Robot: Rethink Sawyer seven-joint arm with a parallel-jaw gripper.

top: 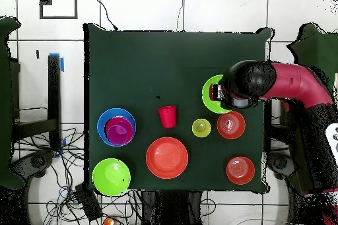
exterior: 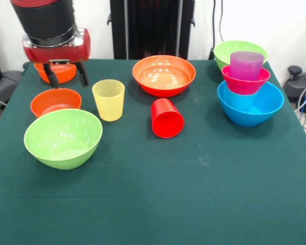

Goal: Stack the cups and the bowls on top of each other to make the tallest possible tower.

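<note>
Cups and bowls are sitting spread over the green table. Taking the wide orange bowl as landmark in the front view: the red cup is lying on its side just in front of it, the yellow cup is standing upright to its left, and a small orange bowl is sitting further left, with a green bowl in front of that. To its right, the purple cup is nesting in the magenta bowl, which is resting in the blue bowl; a second green bowl is standing behind them. I am holding my gripper open and empty, hanging far left of the landmark, in front of another small orange bowl
</note>
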